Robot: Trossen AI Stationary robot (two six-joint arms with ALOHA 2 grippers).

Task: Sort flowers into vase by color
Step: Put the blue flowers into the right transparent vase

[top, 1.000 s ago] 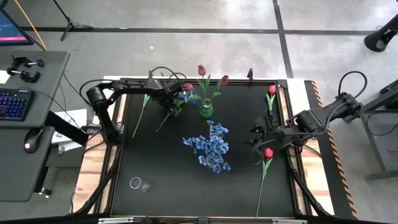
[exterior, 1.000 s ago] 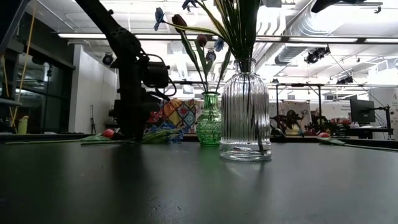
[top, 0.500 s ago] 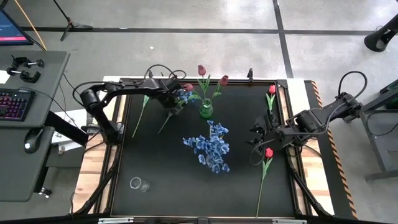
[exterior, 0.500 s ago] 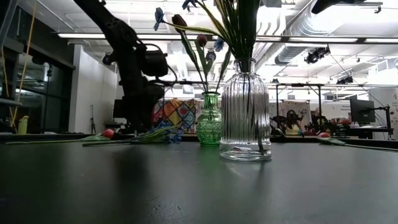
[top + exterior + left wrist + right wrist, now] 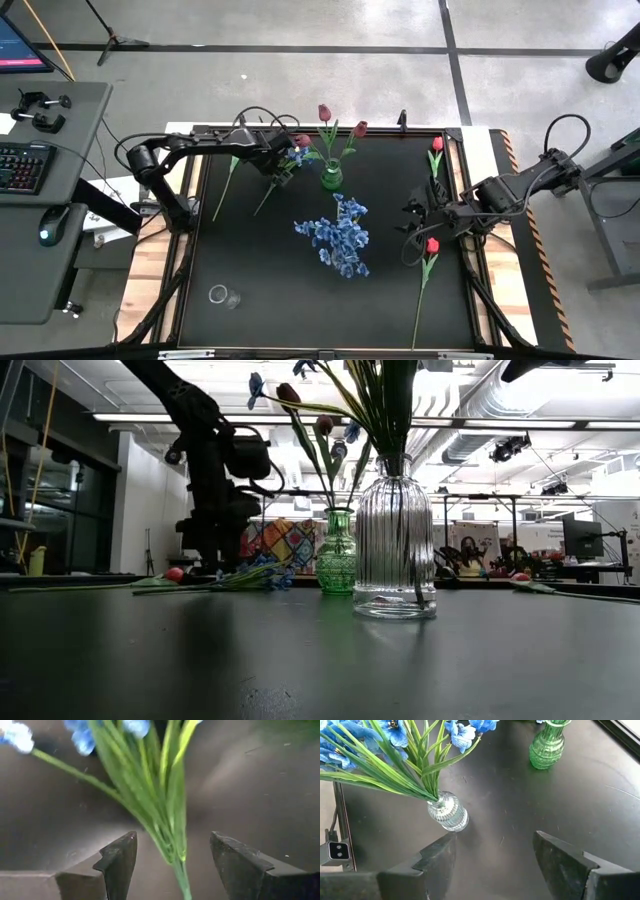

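A blue flower point(image 5: 290, 160) lies flat on the black table at the far left, its green stem point(image 5: 175, 855) running between the fingers of my left gripper point(image 5: 172, 842). That gripper point(image 5: 283, 170) is open, points down and stands just above the stem without touching it. A green vase point(image 5: 331, 178) holds dark pink tulips point(image 5: 324, 112). A clear vase point(image 5: 447, 812) at mid-table holds blue flowers point(image 5: 340, 235). Two red tulips point(image 5: 432, 245) point(image 5: 436, 145) lie at the right. My right gripper point(image 5: 412, 222) hovers open between them.
Another green stem point(image 5: 226, 188) lies on the table left of my left gripper, and a red bloom point(image 5: 175, 573) rests on the table there. A small clear glass point(image 5: 225, 296) stands at the near left. The table's near middle is bare black mat point(image 5: 330, 310).
My left gripper has risen a little from the table, off the blue flower's stem. The flower has stayed lying where it was.
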